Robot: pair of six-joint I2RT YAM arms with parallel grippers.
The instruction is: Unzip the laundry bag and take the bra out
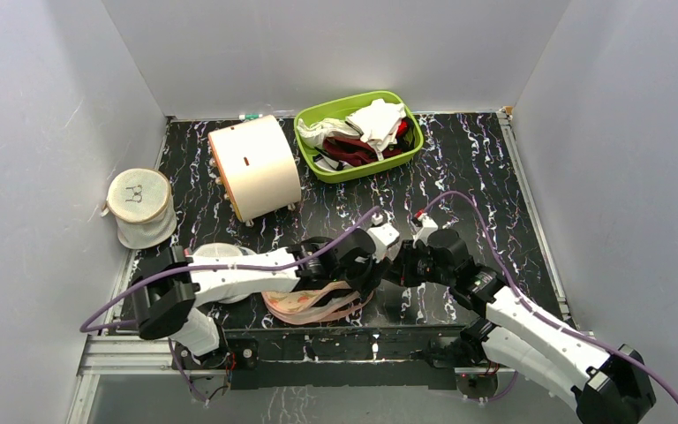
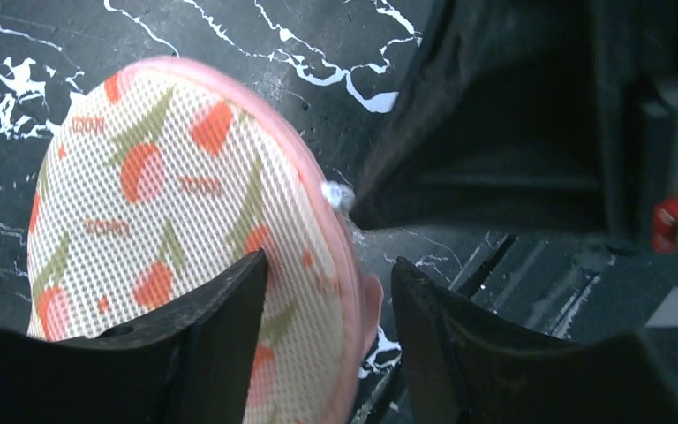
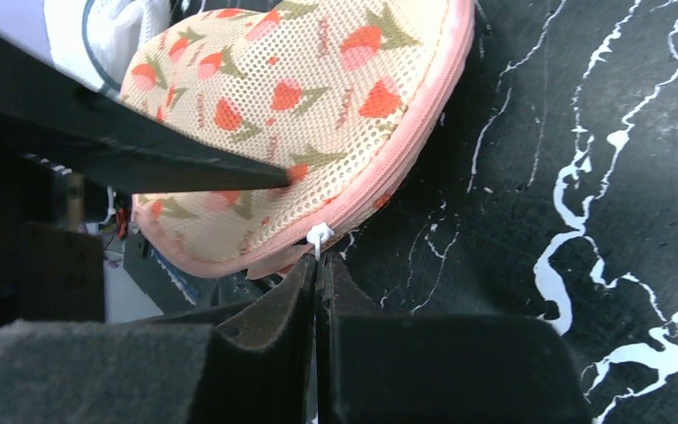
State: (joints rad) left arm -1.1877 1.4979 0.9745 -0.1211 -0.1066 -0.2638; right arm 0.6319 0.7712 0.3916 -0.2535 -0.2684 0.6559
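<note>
A peach-pink mesh oval laundry bag point(image 2: 168, 203) with red-and-green print lies at nine o'clock on the black white-veined table point(image 2: 229, 35). At six o'clock the left gripper point(image 2: 328, 265), jaws parted, straddles its pink edge, below a small white zip pull point(image 2: 339, 194).

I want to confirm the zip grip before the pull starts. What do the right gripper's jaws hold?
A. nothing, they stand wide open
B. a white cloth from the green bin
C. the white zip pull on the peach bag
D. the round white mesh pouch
C: in the right wrist view, the right gripper has its jaws shut together on the white zip pull at the pink edge of the laundry bag.
</note>
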